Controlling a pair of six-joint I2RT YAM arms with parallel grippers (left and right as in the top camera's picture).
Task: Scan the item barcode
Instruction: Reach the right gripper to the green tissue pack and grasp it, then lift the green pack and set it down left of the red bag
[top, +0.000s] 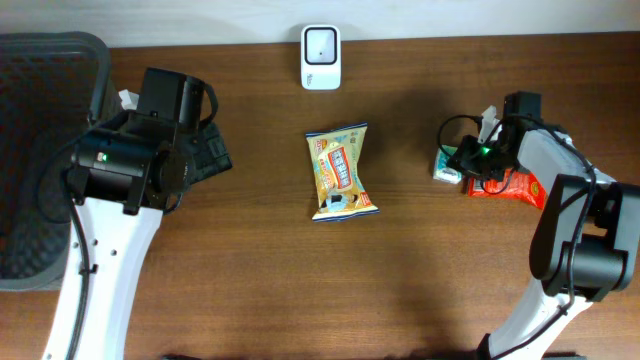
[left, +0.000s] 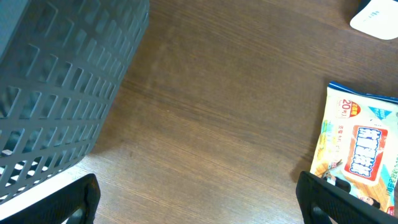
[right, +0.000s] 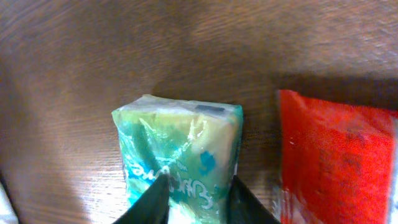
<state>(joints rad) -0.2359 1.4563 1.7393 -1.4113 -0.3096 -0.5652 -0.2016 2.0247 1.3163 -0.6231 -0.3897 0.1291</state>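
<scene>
A green tissue-like packet (right: 180, 143) lies on the wooden table at the right, beside a red packet (right: 336, 155). My right gripper (right: 198, 199) is closing over the green packet, not yet shut. From overhead, the right gripper (top: 470, 160) sits at the green packet (top: 446, 166), with the red packet (top: 515, 187) just behind it. The white scanner (top: 321, 57) stands at the table's far edge, centre. My left gripper (left: 199, 199) hangs open over bare wood, holding nothing. No barcode is visible.
A yellow snack bag (top: 341, 172) lies mid-table, its edge also in the left wrist view as the snack bag (left: 360, 149). A dark mesh basket (top: 40, 150) fills the far left, close to the left gripper (top: 205, 150). A corner of the scanner (left: 376, 18) shows top right.
</scene>
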